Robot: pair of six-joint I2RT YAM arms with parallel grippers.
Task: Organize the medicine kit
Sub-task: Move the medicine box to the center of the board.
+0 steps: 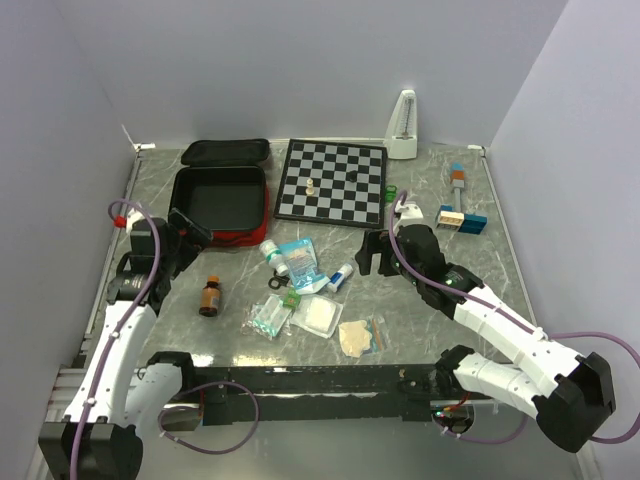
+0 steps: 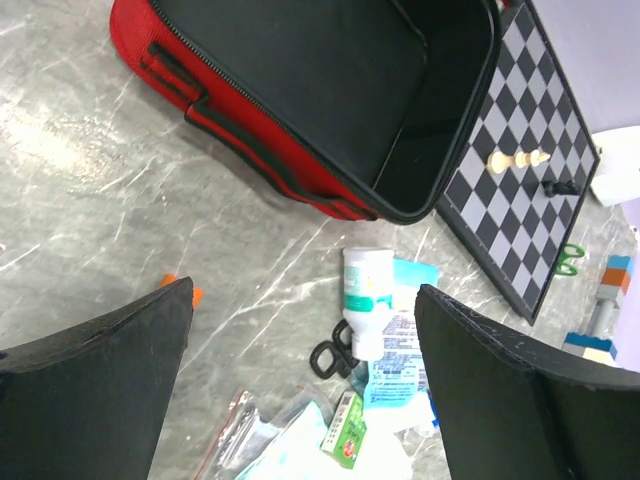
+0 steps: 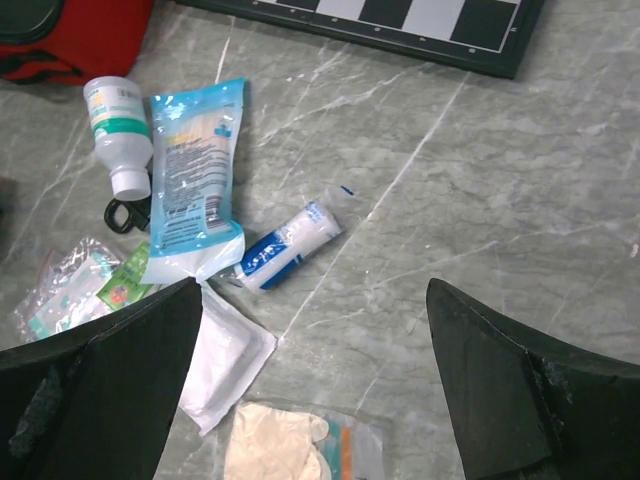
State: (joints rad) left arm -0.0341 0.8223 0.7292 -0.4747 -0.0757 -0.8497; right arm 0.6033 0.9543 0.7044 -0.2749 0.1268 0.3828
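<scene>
Left gripper, jaws spread wide and holding nothing, hangs over the near edge of the medicine kit. The right gripper, fingers equally far apart and empty, hovers above a small blue-and-white gauze roll.

Seen from overhead, the supplies lie scattered between the two arms. A white bottle with a green label and a blue pouch lie at 5 o'clock from the kit. A brown bottle with an orange cap stands at 6 o'clock from it.

The work surface is a grey marbled tabletop, boxed in by plain white walls.

The kit sits at 10 o'clock on the table, just left of the black-and-white chessboard. The red case lies unzipped, its black-lined tray facing up and its lid folded back toward 12 o'clock. Opened out, its long axis runs from 12 to 6 o'clock.

Print covers the pouch and the bottle label, but it is too small to read. A small green box carries red marks, equally illegible.
</scene>
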